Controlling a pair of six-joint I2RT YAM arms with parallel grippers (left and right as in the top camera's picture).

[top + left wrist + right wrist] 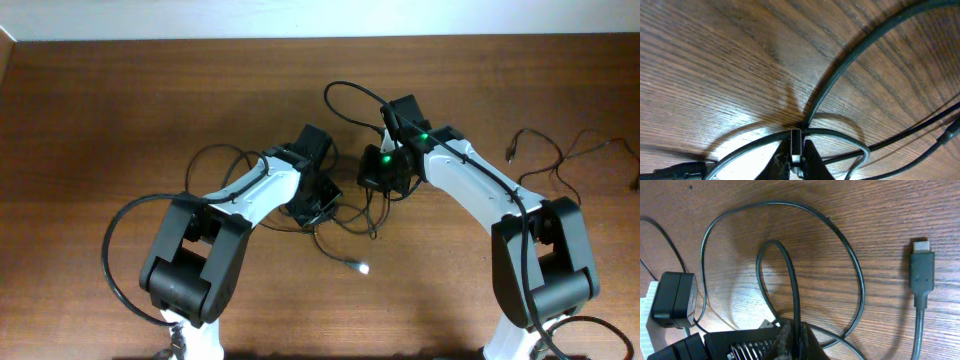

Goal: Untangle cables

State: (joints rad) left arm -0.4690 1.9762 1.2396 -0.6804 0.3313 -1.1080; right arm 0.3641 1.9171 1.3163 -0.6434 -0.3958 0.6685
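Thin black cables (pixel 345 222) lie tangled at the table's middle, between my two grippers. One loop rises behind the right arm (pixel 345 92), and a loose end with a light plug (pixel 360 267) lies toward the front. My left gripper (pixel 322 207) is shut on a cable, pinching it where strands cross (pixel 796 142). My right gripper (pixel 382 185) is shut on a black cable (pixel 794 295) that curls up from the jaws into a loop. A dark USB-type plug (pixel 921 270) lies flat to the right in the right wrist view.
A separate thin cable (pixel 575 150) sprawls at the far right of the wooden table (pixel 120 110). A black boxy part (pixel 672 300) sits at the left of the right wrist view. Thicker arm cables loop by the left base (pixel 115 240).
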